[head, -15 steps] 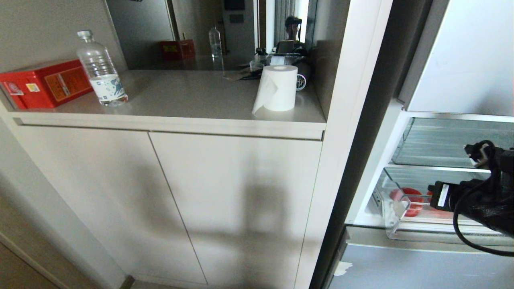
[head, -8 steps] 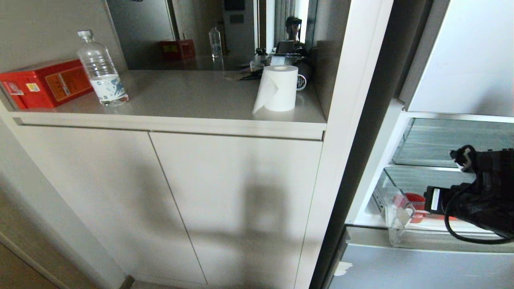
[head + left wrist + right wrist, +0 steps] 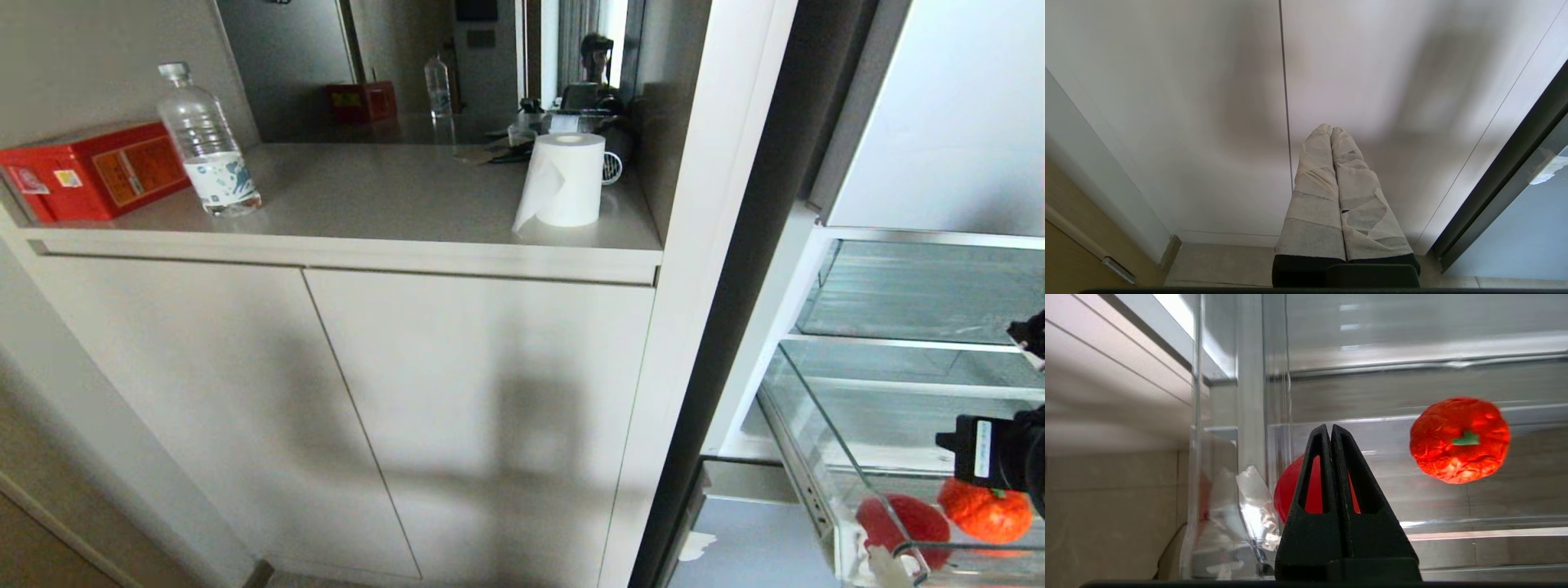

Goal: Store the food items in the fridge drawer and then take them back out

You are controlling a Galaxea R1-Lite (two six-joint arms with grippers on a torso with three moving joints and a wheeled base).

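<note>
- Two black triangular fingers of the right gripper (image 3: 1331,430) are pressing flat together with nothing between them; the claw is gripping no food and is pointing into the open fridge.
- Just behind those fingertips, partly hidden by them, the round smooth red toy fruit (image 3: 1290,490) is sitting on the floor of the wide clear plastic fridge drawer (image 3: 1453,528), close to the drawer's side wall, where a scrap of crumpled clear tape (image 3: 1253,486) is hanging.
- Off to one side of the claw and a little deeper, the orange-red ribbed pumpkin-like ball with its green stem (image 3: 1459,439) is resting apart from the red one, unobstructed.
- Seen from the head, the drawer (image 3: 804,425) is standing pulled out, with the round red fruit (image 3: 902,523) and the pumpkin ball (image 3: 984,510) both lying near its front end, under the right wrist.
- Further beyond the claw, the clear upper fridge shelf (image 3: 922,290) is spanning the compartment.
- Judging from this, storing is looking finished and the taking-out half is beginning: the drawer is open and both items are exposed.
- Next, the claw is needing to spread its fingers, drop over one item, probably the nearer red fruit, and close around its middle without clipping the side wall.
- Far from the work, the left gripper (image 3: 1331,134), its tape-wrapped fingers closed on nothing, is hanging parked before the pale cabinet doors (image 3: 1167,102).
</note>
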